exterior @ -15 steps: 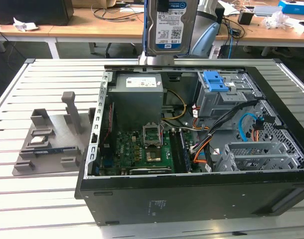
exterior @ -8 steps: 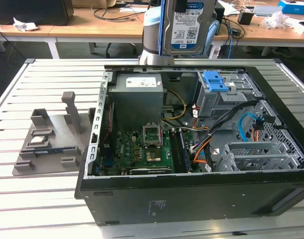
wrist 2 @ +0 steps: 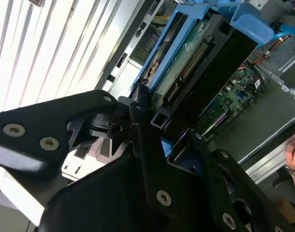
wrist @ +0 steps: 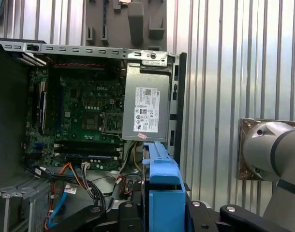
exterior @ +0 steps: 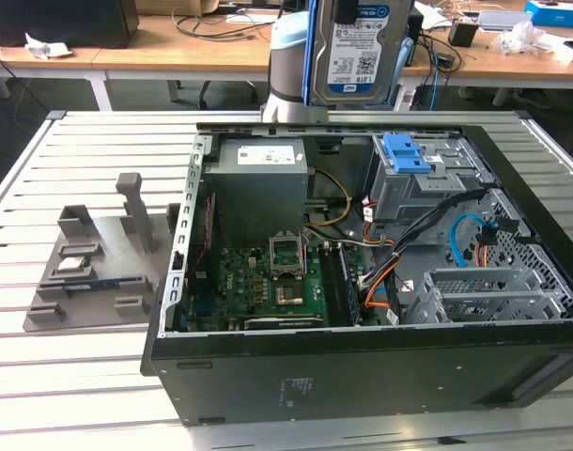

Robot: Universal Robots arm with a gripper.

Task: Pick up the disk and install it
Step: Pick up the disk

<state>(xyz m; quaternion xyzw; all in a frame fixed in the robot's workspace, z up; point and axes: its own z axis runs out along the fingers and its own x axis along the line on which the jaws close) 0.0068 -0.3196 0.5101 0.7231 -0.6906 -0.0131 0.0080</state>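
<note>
Silver metal with a blue-and-white label, the disk [exterior: 359, 56] hangs in the air at the top of the exterior view, clear of the open computer case [exterior: 362, 376] and above the edge of the case that lies farthest from that camera. We see the gripper [wrist 2: 167, 130] in the second wrist view clamped on one short end of the disk: its two black fingers [wrist 2: 143, 150] press on opposite sides of the blue carrier frame [wrist: 162, 193]. We judge the disk's long axis to run straight out from the fingers, away from the wrist and down toward the case, so that in the exterior view the drive stands near upright with its label facing the camera. In the first wrist view the free end of the frame points at the case interior, near the corner of the power supply [wrist: 145, 108] and not far from the motherboard [wrist: 84, 111]. The relation that matters is the one between this free end and the grey drive cage [exterior: 409, 193] with its blue latch [exterior: 406, 153]. In the exterior view the cage lies below the disk and a little toward the exterior view's right, and the two are well apart. We take the pick-up as done and the installing as not yet done; the disk touches no part of the case.
</note>
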